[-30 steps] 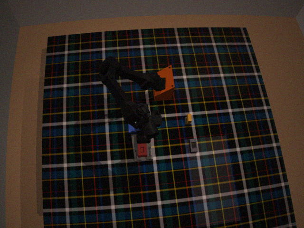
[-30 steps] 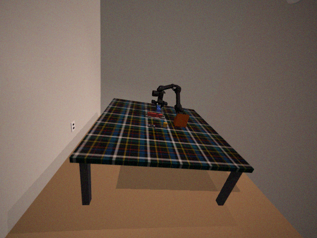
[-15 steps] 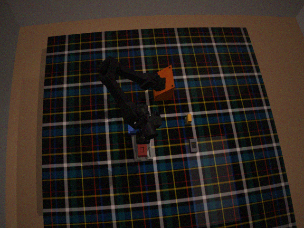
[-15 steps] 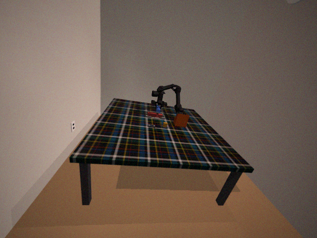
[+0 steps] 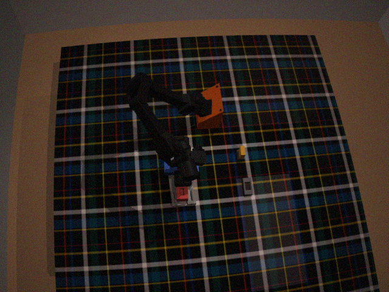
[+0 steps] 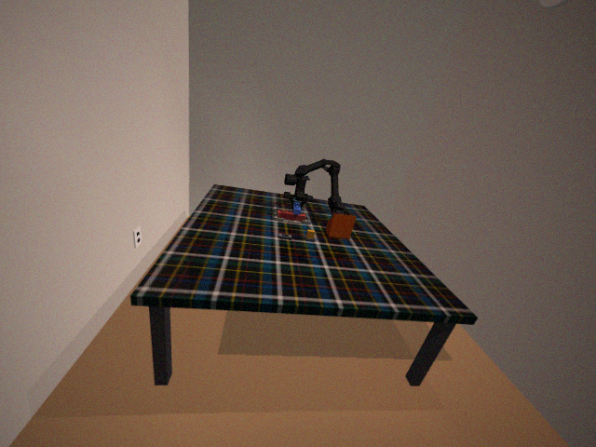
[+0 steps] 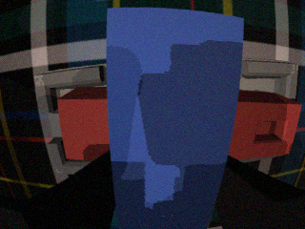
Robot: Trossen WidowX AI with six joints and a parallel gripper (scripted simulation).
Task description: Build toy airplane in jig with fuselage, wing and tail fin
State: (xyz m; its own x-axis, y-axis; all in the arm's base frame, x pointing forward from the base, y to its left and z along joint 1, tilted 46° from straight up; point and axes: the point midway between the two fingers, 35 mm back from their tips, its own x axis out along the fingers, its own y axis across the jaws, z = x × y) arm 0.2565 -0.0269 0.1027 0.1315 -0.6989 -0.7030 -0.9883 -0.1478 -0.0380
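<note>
My gripper [image 5: 184, 176] [image 6: 296, 200] is shut on the blue wing [image 5: 169, 168] [image 6: 297, 209] [image 7: 174, 109] and holds it just above the red fuselage [image 5: 181, 192] [image 6: 290, 216] [image 7: 82, 129]. The fuselage lies in the grey cradle [image 5: 193, 192] [image 7: 71, 76]. In the wrist view the wing stands crosswise over the fuselage's middle and hides it; a dark socket shows on the fuselage's right part. I cannot tell whether the wing touches the fuselage. The yellow tail fin [image 5: 242, 151] [image 6: 310, 234] lies apart on the table, to the right of the cradle.
An orange box [image 5: 213, 101] [image 6: 341, 225] stands beside the arm's base. A small grey block [image 5: 247, 185] [image 6: 285, 236] lies on the plaid table top [image 5: 282, 219] near the tail fin.
</note>
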